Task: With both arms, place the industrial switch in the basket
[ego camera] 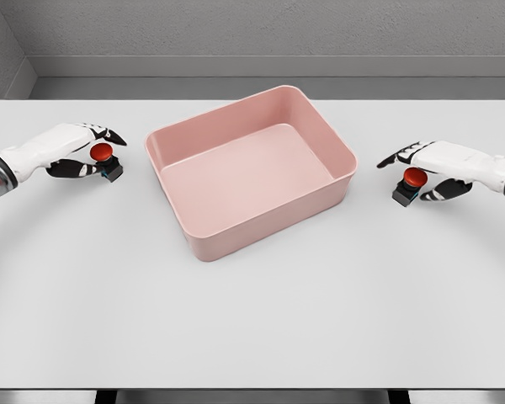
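Note:
A pink rectangular basket point(251, 172) sits in the middle of the white table, turned slightly. Two industrial switches with red buttons on dark bases flank it. The left switch point(106, 160) stands left of the basket, and my left hand point(91, 150) is right against it, fingers stretched over the red button and thumb low beside the base. The right switch point(410, 185) stands right of the basket. My right hand point(421, 172) hovers over it with fingers extended above the button and thumb behind the base. Neither hand looks closed on its switch.
The white table point(252, 328) stretches wide in front of the basket. A grey wall runs behind the table's far edge. Each switch stands about a hand's width from the basket's walls.

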You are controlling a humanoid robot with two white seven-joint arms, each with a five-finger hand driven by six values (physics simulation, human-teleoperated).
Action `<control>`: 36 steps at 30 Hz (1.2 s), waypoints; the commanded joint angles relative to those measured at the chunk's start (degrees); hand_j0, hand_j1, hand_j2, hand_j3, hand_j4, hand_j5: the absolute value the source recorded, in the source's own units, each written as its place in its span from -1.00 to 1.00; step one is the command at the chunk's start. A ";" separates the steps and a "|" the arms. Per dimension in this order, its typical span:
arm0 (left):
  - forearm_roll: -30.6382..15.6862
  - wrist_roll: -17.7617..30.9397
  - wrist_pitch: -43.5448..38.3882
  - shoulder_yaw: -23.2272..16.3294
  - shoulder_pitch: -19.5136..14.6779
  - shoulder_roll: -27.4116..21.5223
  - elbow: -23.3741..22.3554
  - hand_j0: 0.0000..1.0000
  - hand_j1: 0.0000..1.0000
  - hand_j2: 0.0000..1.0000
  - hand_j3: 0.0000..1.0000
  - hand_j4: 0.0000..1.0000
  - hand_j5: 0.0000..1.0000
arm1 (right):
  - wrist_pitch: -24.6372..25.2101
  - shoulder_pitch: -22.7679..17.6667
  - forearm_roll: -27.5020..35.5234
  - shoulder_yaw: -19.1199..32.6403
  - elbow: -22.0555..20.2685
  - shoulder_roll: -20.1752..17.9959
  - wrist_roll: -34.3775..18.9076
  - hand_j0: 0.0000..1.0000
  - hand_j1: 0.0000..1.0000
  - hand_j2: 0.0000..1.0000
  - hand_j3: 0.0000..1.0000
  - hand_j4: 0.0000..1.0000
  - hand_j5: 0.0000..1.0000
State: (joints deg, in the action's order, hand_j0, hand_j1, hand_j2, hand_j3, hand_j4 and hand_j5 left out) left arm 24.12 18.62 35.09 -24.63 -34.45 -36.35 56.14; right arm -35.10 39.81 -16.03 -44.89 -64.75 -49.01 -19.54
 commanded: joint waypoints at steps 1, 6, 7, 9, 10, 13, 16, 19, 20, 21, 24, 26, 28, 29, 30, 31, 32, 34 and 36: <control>-0.39 0.02 -0.09 -0.42 0.00 -0.04 0.02 0.31 0.31 0.31 0.31 0.31 0.31 | 0.10 0.00 0.21 0.06 -0.29 -0.03 0.03 0.53 0.53 0.53 0.53 0.53 0.53; -0.83 1.07 -0.09 -0.51 0.00 -0.13 0.02 0.12 0.12 0.12 0.12 0.12 0.12 | 0.10 0.00 0.21 0.06 -0.38 -0.12 -0.06 0.43 0.43 0.43 0.43 0.43 0.43; -0.83 1.16 -0.09 -0.51 0.00 -0.13 0.02 0.09 0.09 0.09 0.09 0.09 0.09 | 0.10 0.00 0.13 0.06 -0.38 -0.12 -0.06 0.42 0.42 0.42 0.42 0.42 0.42; -0.92 1.16 -0.09 -0.51 0.00 -0.13 0.02 0.04 0.04 0.04 0.04 0.04 0.04 | 0.10 -0.09 -0.05 -0.03 -0.38 -0.12 -0.06 0.36 0.36 0.36 0.36 0.36 0.36; -0.92 1.16 -0.09 -0.51 0.00 -0.13 0.02 0.04 0.04 0.04 0.04 0.04 0.04 | 0.10 -0.09 -0.31 -0.03 -0.38 -0.12 0.03 0.35 0.35 0.35 0.35 0.35 0.35; -1.00 1.16 -0.09 -0.42 -0.09 -0.21 0.02 0.04 0.04 0.04 0.04 0.04 0.04 | 0.10 -0.09 -0.40 -0.03 -0.29 -0.12 -0.06 0.33 0.33 0.33 0.33 0.33 0.33; -1.00 1.16 -0.09 -0.42 -0.09 -0.21 0.02 0.04 0.04 0.04 0.04 0.04 0.04 | 0.10 -0.17 -0.40 -0.03 -0.38 -0.21 -0.06 0.24 0.24 0.24 0.24 0.24 0.24; -1.09 1.16 -0.09 -0.42 -0.17 -0.21 0.11 0.04 0.04 0.04 0.04 0.04 0.04 | 0.10 -0.09 -0.31 0.06 -0.38 -0.12 -2.34 0.06 0.06 0.06 0.06 0.06 0.06; -1.09 1.16 -0.09 -0.42 -0.18 -0.21 0.20 0.04 0.04 0.04 0.04 0.04 0.04 | 0.10 -0.09 -0.31 0.06 -0.38 -0.12 -2.34 0.05 0.05 0.05 0.05 0.05 0.05; -1.09 1.16 -0.09 -0.42 -0.26 -0.21 0.29 0.04 0.04 0.04 0.04 0.04 0.04 | 0.10 -0.09 -0.31 0.06 -0.38 -0.12 -2.34 0.00 0.00 0.00 0.00 0.00 0.00; -1.09 1.16 -0.09 -0.42 -0.35 -0.21 0.46 0.04 0.04 0.04 0.04 0.04 0.04 | 0.10 -0.09 -0.31 0.15 -0.38 -0.20 -2.34 -0.05 -0.05 -0.05 -0.05 -0.05 -0.05; -1.18 1.16 -0.09 -0.42 -0.70 -0.21 0.46 0.04 0.04 0.04 0.04 0.04 0.04 | 0.10 -0.09 -0.31 0.24 -0.38 -0.12 -2.34 -0.09 -0.09 -0.09 -0.09 -0.09 -0.09; -1.18 1.07 -0.09 -0.42 -0.79 -0.21 0.46 0.04 0.04 0.04 0.04 0.04 0.04 | 0.10 0.00 -0.31 0.68 -0.38 -0.29 -2.52 -0.09 -0.09 -0.09 -0.09 -0.09 -0.09; -1.27 1.07 -0.09 -0.42 -0.97 -0.21 0.46 0.04 0.04 0.04 0.04 0.04 0.04 | 0.10 0.00 -0.31 0.68 -0.55 -0.38 -2.52 -0.09 -0.09 -0.09 -0.09 -0.09 -0.09; -2.41 1.16 -0.09 -0.42 -0.97 -0.30 0.46 0.04 0.04 0.04 0.04 0.04 0.04 | 0.10 0.00 -0.31 0.68 -1.43 -0.64 -2.61 -0.09 -0.09 -0.09 -0.09 -0.09 -0.09; -2.67 1.16 -0.09 -0.42 -0.97 -0.48 0.46 0.04 0.04 0.04 0.04 0.04 0.04 | 0.10 0.00 -0.31 0.77 -1.61 -0.64 -2.70 -0.09 -0.09 -0.09 -0.09 -0.09 -0.09; -2.67 1.16 -0.09 -0.42 -1.05 -0.57 0.55 0.04 0.04 0.04 0.04 0.04 0.04 | 0.10 0.44 -0.31 0.77 -1.61 -0.64 -3.05 -0.09 -0.09 -0.09 -0.09 -0.09 -0.09; -2.67 1.16 -0.09 -0.42 -1.32 -0.74 0.55 0.04 0.04 0.04 0.04 0.04 0.04 | 0.10 1.23 -0.31 0.77 -1.70 -0.73 -3.40 -0.09 -0.09 -0.09 -0.09 -0.09 -0.09; -2.76 1.16 -0.09 -0.42 -1.76 -0.83 0.64 0.04 0.04 0.04 0.04 0.04 0.04 | 0.10 1.67 -0.31 1.03 -2.40 -0.73 -4.01 -0.09 -0.09 -0.09 -0.09 -0.09 -0.09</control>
State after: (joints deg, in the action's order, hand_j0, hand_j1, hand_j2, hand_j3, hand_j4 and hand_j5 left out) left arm 21.97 19.78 35.10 -25.11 -36.47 -36.98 56.68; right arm -35.11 41.48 -16.68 -44.05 -66.58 -49.64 -23.09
